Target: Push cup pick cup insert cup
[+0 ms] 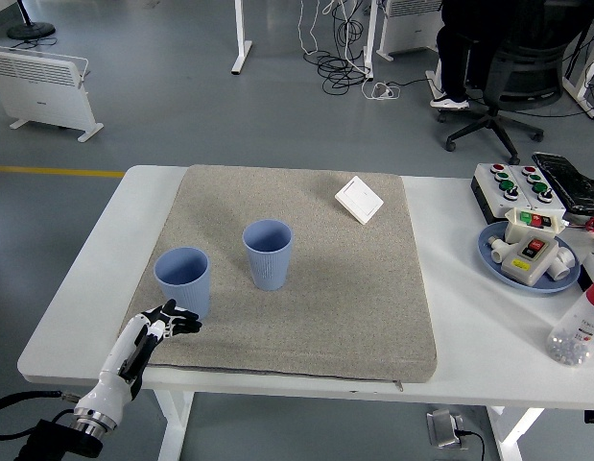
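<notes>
Cups: two blue ones, both upright on the grey mat (pixel 306 279) of the table (pixel 469 317), mouths up, long axes vertical. Left cup (pixel 182 279) near the mat's left front edge; right cup (pixel 268 254) near it, a little farther back, not touching. Left robot hand (pixel 160 325) just below the left cup, fingers loosely spread, holding nothing. Probably the push step, only starting. Next: press the left cup sideways toward the other, low on the wall, to avoid tipping. No right hand in view.
</notes>
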{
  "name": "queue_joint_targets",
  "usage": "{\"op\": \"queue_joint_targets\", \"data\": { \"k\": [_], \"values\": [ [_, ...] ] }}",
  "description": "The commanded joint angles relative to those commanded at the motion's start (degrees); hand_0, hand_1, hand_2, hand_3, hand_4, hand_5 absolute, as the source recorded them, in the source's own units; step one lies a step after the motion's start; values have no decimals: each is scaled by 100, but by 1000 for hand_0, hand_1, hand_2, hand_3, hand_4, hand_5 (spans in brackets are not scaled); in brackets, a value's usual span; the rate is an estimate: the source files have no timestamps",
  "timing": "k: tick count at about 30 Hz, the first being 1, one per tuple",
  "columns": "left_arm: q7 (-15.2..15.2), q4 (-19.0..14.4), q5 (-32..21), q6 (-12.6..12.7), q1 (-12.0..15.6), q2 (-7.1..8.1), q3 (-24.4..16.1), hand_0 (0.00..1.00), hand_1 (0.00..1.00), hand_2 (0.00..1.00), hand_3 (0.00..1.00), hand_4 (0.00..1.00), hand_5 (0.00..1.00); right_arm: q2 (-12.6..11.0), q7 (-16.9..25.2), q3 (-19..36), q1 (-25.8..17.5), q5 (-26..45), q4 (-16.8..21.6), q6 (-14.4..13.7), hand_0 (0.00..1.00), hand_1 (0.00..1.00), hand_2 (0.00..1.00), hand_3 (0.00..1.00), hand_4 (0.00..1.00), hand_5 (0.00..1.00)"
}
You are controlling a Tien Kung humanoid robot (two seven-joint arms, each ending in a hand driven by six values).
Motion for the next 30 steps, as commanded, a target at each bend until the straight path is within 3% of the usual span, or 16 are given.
{"op": "queue_joint_targets", "data": {
  "k": [16,30],
  "values": [
    [143,590,547,-48,-578,-80,-81,722,621,554,517,603,998,3,-9,3,-37,-14,0,0,755,632,661,559,77,478],
    [126,982,774,-68,-792,-80,-160,741,625,555,518,609,998,7,-23,7,-61,-28,0,-6,755,632,662,559,77,478]
  ]
}}
